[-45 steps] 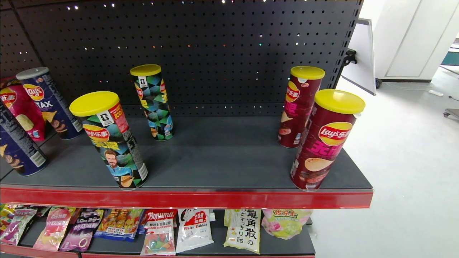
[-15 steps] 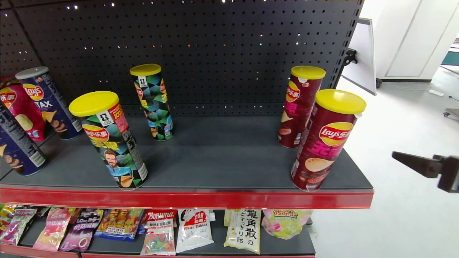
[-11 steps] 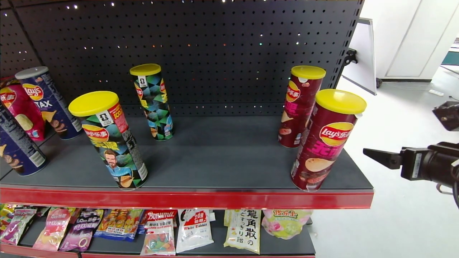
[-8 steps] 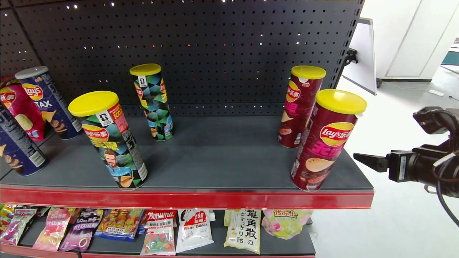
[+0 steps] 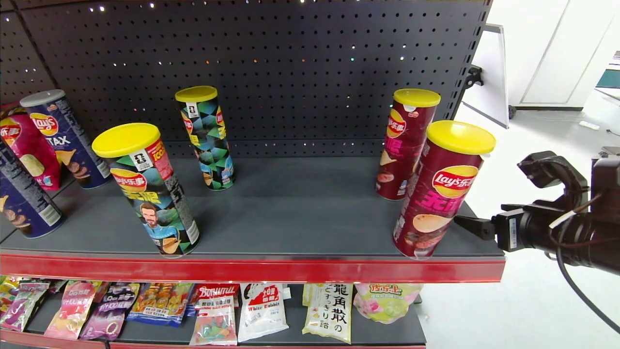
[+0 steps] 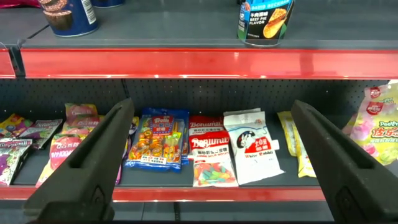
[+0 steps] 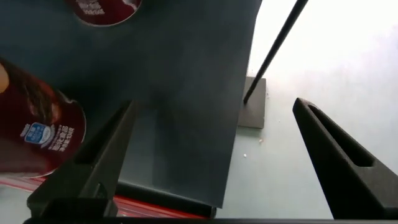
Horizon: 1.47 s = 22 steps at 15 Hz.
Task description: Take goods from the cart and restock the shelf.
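Right gripper (image 7: 212,107) came in from head frame's right edge; my fingers (image 7: 93,168) wide open, nothing btwn; front red chip can (image 5: 438,194) upright, just frame-left of my tip.

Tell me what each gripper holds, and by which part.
Nothing is held. The left gripper and the right gripper are both open and empty; the right one is beside the front red can.

We have front-left can (image 5: 147,191) and back-left can (image 5: 206,138) on the shelf (image 5: 290,213), front-right can (image 5: 443,189) and back-right can (image 5: 404,145) at its right end, right gripper (image 7: 212,104) just beyond, bags (image 5: 261,310) below.
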Available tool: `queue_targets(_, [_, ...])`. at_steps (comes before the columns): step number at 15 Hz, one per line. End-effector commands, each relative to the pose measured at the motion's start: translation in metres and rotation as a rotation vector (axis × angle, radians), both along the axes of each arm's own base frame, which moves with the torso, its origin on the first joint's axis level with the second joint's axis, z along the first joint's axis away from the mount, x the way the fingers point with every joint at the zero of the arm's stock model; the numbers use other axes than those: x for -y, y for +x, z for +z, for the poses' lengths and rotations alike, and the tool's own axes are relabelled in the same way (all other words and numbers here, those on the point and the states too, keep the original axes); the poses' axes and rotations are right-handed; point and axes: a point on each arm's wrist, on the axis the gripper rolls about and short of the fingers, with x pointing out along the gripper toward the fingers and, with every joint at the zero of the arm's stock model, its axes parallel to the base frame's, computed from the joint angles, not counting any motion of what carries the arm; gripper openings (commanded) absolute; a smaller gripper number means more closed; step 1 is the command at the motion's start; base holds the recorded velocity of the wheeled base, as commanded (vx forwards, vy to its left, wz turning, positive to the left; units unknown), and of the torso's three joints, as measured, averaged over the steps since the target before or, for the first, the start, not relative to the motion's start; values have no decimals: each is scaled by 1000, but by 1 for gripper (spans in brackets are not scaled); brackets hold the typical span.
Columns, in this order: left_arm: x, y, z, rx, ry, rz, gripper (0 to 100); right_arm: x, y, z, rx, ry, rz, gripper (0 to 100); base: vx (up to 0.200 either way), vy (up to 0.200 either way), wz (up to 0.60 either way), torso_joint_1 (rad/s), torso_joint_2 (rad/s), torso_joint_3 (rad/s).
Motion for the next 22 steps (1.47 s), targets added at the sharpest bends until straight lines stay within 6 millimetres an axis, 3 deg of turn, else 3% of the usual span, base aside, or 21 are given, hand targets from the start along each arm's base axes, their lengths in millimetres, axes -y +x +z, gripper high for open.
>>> queue_targets(1, [0,0,0,1,0,0,100,-6,-1,-4,-15,-12,22,100,0,0,0,0,0,0])
queue_targets(22, [0,0,0,1,0,0,100,-30,-4,-12,-42,-61,147,100,0,0,0,0,0,0])
